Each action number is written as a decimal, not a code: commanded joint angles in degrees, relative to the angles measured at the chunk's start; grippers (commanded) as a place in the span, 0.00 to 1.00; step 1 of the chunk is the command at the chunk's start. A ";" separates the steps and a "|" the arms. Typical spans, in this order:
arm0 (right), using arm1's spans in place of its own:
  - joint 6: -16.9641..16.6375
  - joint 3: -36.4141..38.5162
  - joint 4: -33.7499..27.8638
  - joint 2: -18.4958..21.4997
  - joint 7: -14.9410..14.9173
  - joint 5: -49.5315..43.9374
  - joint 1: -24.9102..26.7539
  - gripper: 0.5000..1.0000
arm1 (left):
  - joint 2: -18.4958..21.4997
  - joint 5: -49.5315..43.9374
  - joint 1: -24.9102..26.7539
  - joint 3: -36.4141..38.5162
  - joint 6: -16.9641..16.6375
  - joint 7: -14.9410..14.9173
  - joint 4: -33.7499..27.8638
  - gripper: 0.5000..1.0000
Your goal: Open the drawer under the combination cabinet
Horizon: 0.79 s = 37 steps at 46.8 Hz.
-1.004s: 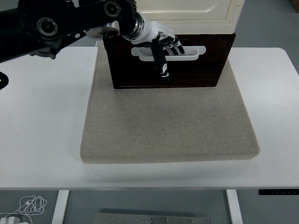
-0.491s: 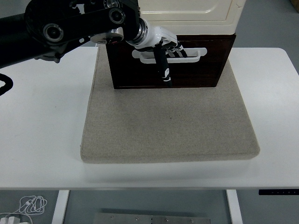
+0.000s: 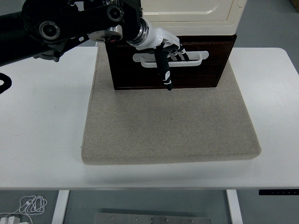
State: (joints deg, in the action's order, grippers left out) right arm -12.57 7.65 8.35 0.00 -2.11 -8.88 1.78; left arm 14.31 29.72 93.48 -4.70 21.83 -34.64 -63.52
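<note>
Centrally at the table's far side, the dark brown drawer (image 3: 187, 70) sits beneath the cream cabinet (image 3: 196, 11), its front facing the near edge. Both rest on a beige mat (image 3: 168, 126) covering the white table (image 3: 42, 130). Nothing lies before the drawer. The left hand (image 3: 164, 49) curls its fingers (image 3: 180, 52) into the white handle (image 3: 194, 58), 1 black digit pointing down.

The left arm reaches in from the far left. Its left hand (image 3: 164, 50) has fingers curled, thumb pointing down
</note>
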 commanded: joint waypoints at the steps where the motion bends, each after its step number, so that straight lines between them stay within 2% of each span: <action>1: 0.00 0.00 0.00 0.00 0.00 0.00 -0.02 0.85 | 0.02 -0.02 0.13 -0.14 0.50 0.02 -0.12 1.00; 24: 0.00 0.00 0.00 0.00 0.00 0.00 0.07 0.85 | 0.55 -0.37 0.48 -1.46 4.54 -0.07 -1.52 1.00; 37: 0.00 0.00 0.00 0.00 0.00 0.00 -0.02 0.85 | 0.99 -0.45 1.01 -1.54 5.77 -0.07 -2.31 1.00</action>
State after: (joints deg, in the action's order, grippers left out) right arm -12.57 7.65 8.35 0.00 -2.11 -8.88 1.78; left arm 15.23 29.25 94.34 -6.16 26.98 -34.71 -65.86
